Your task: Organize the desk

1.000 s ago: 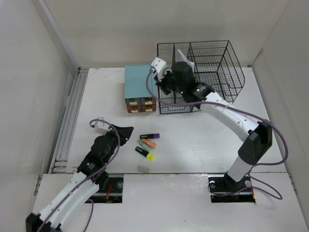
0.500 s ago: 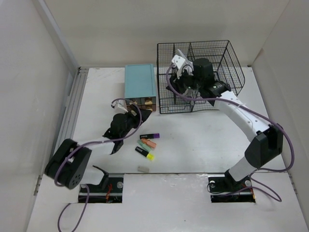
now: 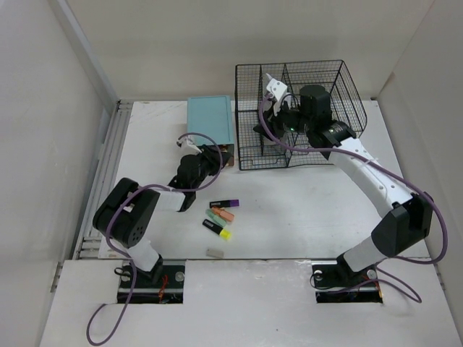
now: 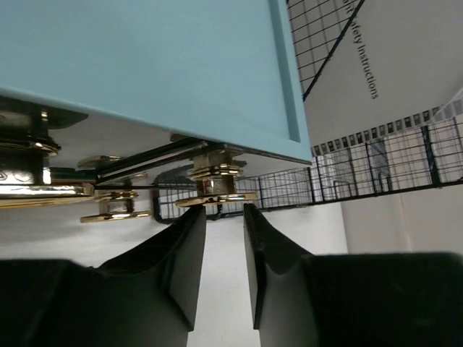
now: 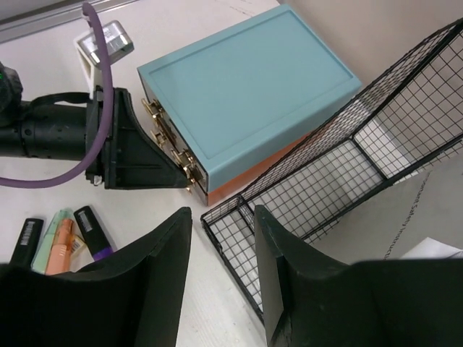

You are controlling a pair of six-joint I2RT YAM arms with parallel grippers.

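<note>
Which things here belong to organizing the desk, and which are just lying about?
Job: left gripper at the gold handle of the teal drawer box; loose highlighters; small grey block; wire-mesh rack; desk.
Lying about, likely: instruction sheet at the rack; metal rail.

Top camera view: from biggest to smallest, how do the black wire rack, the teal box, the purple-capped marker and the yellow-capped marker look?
1. black wire rack
2. teal box
3. purple-capped marker and yellow-capped marker: they look about alike, so I won't rank them.
</note>
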